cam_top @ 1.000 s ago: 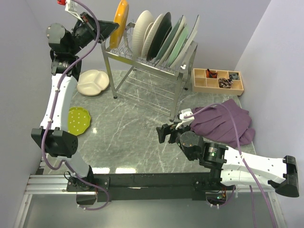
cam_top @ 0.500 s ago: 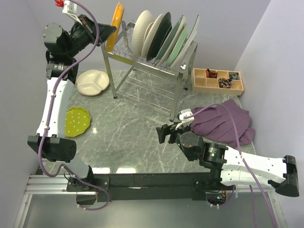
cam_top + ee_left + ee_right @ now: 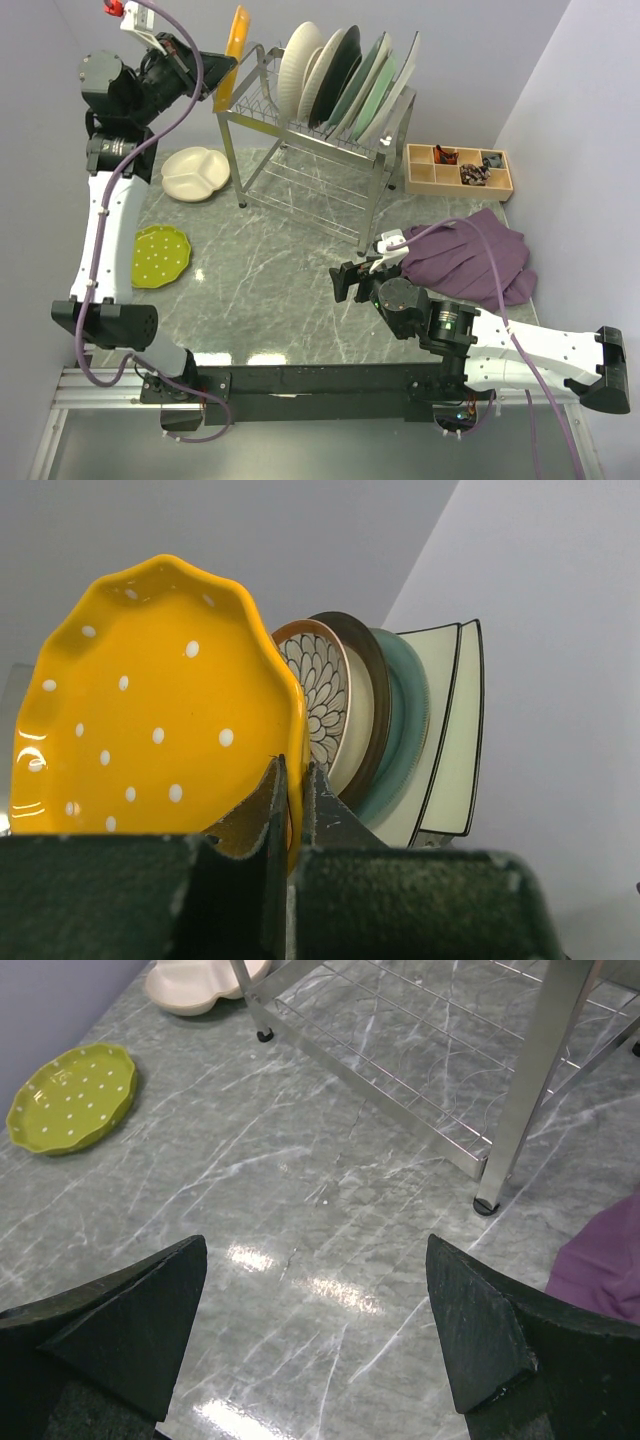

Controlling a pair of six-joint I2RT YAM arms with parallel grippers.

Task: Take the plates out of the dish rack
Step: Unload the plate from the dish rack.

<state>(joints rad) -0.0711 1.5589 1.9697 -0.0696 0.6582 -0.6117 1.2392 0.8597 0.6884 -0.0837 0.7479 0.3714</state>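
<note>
The left gripper [image 3: 295, 780] is closed on the rim of the orange dotted plate [image 3: 150, 710], upright at the left end of the dish rack [image 3: 310, 130]. Other plates [image 3: 340, 75] stand in it. The right gripper [image 3: 315, 1260] is wide open, well above the desk [image 3: 300, 1160].

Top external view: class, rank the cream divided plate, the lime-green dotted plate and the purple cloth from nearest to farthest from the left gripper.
From the left gripper, shut on the orange-yellow scalloped plate:
1. Cream divided plate, on the table below it, far left.
2. Lime-green dotted plate, left side, toward the near edge.
3. Purple cloth, across the table, right side.
</note>
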